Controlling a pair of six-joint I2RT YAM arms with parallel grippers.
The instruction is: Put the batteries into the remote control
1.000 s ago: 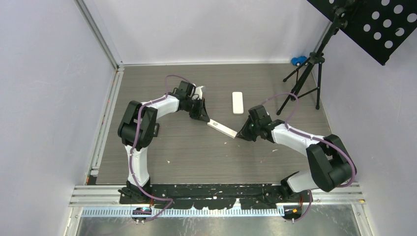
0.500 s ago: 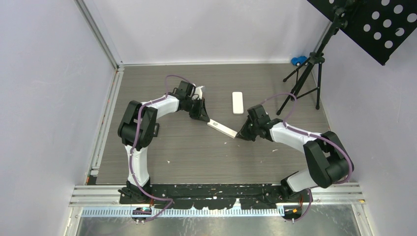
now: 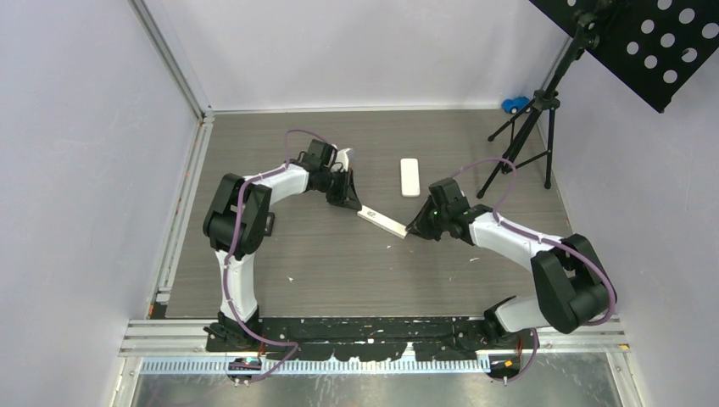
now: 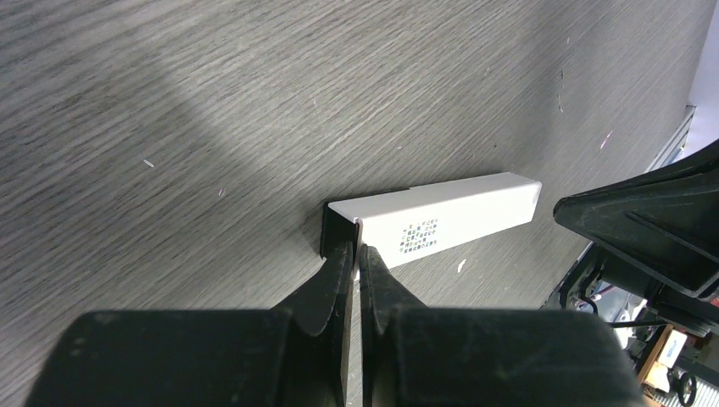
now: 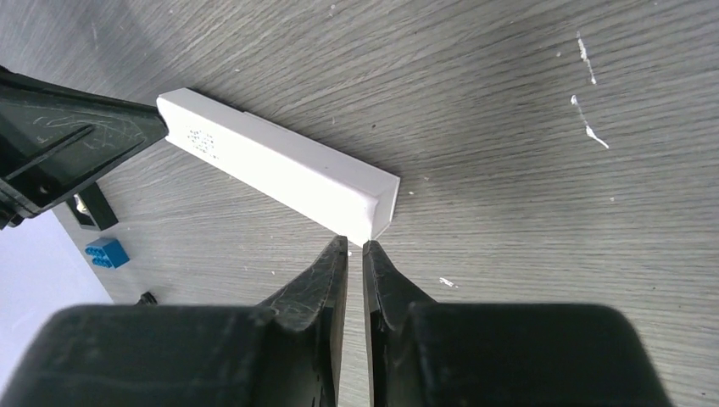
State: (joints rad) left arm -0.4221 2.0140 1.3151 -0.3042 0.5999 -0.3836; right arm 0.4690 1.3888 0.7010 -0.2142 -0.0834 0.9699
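White remote [image 3: 383, 223] lies flat on bench [image 3: 322, 263]. L gripper [image 4: 357, 254] pinches one end; R gripper [image 5: 354, 246] closed to a slit at the other, apparently empty. Light, stiff, slick plastic, prob. best gripped across long sides. No batteries visible.

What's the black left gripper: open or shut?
Shut on the long white plastic remote: the left gripper pinches its near edge.

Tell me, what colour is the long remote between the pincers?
White remote, small dark print; best in left wrist view.
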